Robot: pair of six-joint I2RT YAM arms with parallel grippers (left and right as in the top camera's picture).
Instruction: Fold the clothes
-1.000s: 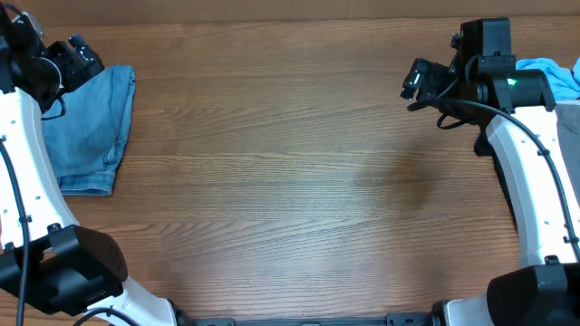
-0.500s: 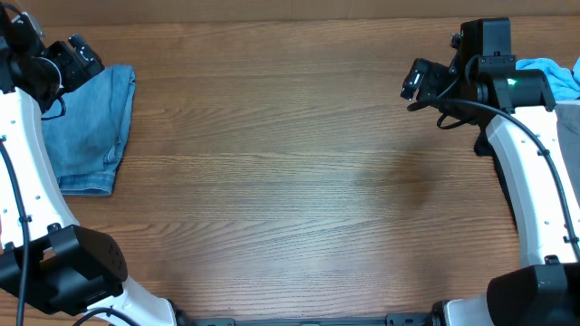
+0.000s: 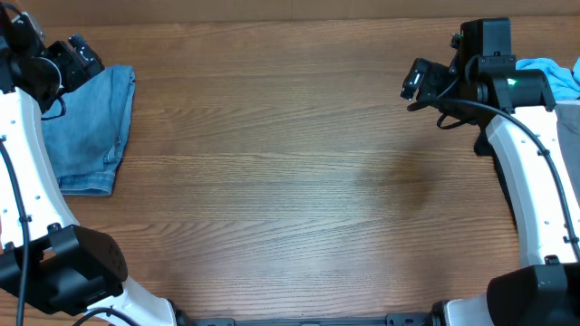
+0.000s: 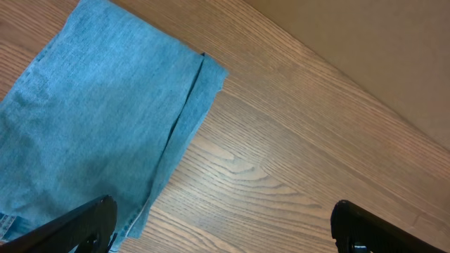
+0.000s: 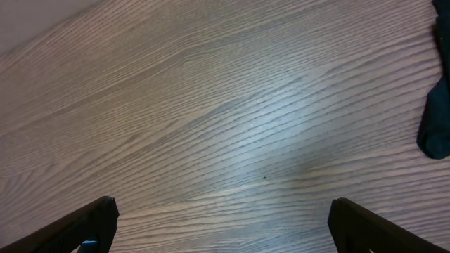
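**Jeans folded at the upper left, both grippers empty**

On the wooden table (image 3: 290, 181), the jeans (image 3: 91, 127) lie folded at the overhead's upper left, just beside the left gripper (image 4: 221, 211). Its fingers are spread wide on nothing, and so are those of the right gripper (image 5: 221, 207) at upper right. A low left finger could drag the top layer and undo the fold. Right-edge crowding: a sky-blue garment (image 3: 553, 72) behind the arm, a dark cloth (image 5: 436, 119) nearby.
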